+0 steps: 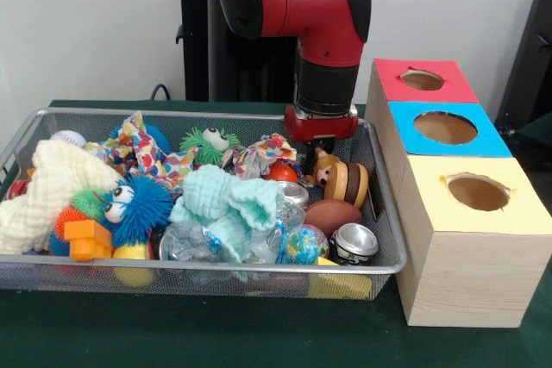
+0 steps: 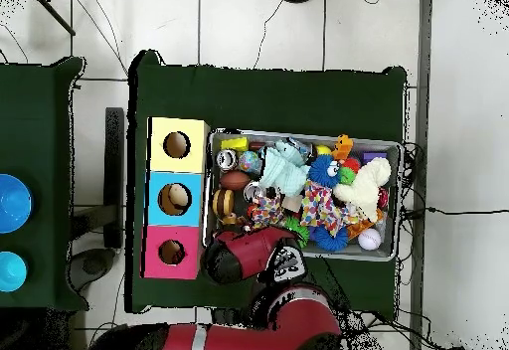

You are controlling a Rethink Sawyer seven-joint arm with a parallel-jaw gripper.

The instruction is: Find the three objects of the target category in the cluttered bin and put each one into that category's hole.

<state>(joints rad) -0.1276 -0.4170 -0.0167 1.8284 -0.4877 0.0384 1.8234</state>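
Front view shows us the gripper point(image 1: 321, 146) low in the cluttered bin point(image 1: 390, 258), and we cannot tell how the jaws stand; the orange-tan toy point(image 1: 341, 180) with a tiny face lies between them, so we judge a descent here could nudge it or snag the patterned cloth point(image 1: 263, 154) instead
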